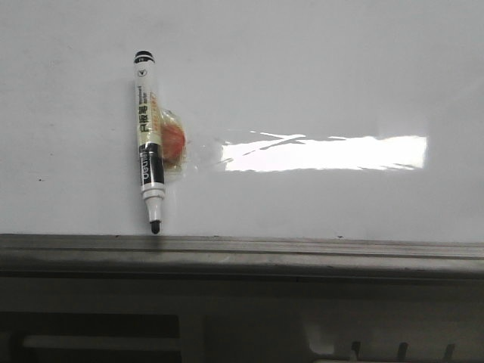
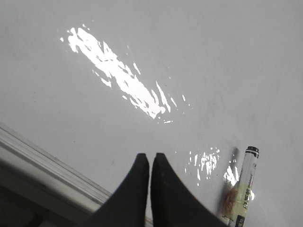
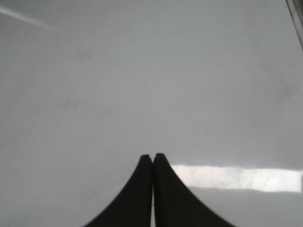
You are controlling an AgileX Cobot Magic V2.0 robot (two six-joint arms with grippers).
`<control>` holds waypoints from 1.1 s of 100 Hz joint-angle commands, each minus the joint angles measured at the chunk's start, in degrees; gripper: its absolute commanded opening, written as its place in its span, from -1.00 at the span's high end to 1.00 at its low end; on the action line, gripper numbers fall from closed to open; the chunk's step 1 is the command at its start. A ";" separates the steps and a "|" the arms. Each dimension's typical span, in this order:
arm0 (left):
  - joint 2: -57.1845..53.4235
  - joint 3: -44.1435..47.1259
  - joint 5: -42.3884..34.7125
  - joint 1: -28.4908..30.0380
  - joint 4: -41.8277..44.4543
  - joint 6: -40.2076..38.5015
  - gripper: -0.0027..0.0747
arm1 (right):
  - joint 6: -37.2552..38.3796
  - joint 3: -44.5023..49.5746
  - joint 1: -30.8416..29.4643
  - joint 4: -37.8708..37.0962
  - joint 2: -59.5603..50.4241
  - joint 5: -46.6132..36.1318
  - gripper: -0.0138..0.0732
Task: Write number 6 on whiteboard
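The whiteboard (image 1: pixel 318 83) fills the front view, glossy white with a grey edge rail along its near side. No drawn number 6 shows on it in any view. A black and white marker pen (image 1: pixel 147 136) lies on the board at the left, uncapped tip toward the rail, with tape and an orange piece (image 1: pixel 173 141) stuck to it. It also shows in the left wrist view (image 2: pixel 244 189). My left gripper (image 2: pixel 150 156) is shut and empty, above the board beside the marker. My right gripper (image 3: pixel 153 155) is shut and empty over bare board. Neither gripper shows in the front view.
The grey rail (image 1: pixel 242 253) runs along the board's near edge, also in the left wrist view (image 2: pixel 42 163). A bright rectangular light glare (image 1: pixel 325 153) lies on the board right of the marker. A metal edge (image 3: pixel 296 19) shows in the right wrist view's corner.
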 commanded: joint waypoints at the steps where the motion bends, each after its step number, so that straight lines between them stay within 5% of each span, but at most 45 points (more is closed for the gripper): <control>1: -1.77 2.48 -3.43 0.12 -2.10 -0.32 0.98 | 0.63 1.19 -0.35 6.19 -0.81 -5.91 0.81; 14: -1.77 2.38 -2.87 0.12 -2.10 -0.32 0.98 | 1.76 0.26 -0.35 24.50 -0.81 -5.81 0.81; 35: -1.77 1.07 -3.22 0.12 -2.10 2.23 0.98 | 1.76 -2.88 -0.35 28.11 -0.81 -3.91 0.81; 65: -0.09 -7.05 0.68 0.12 -1.81 17.66 0.98 | 0.92 -15.95 -0.35 28.83 4.30 31.64 0.81; 83: 9.83 -17.42 8.06 0.12 11.20 20.91 0.97 | -11.42 -26.34 -0.35 28.83 12.25 44.28 0.81; 93: 18.97 -24.53 16.34 0.12 16.42 20.91 0.78 | -15.78 -31.09 -0.35 28.83 16.56 49.71 0.81; 110: 32.32 -32.36 21.06 -5.67 15.39 21.70 0.13 | -17.14 -35.10 2.02 28.97 20.33 51.43 0.65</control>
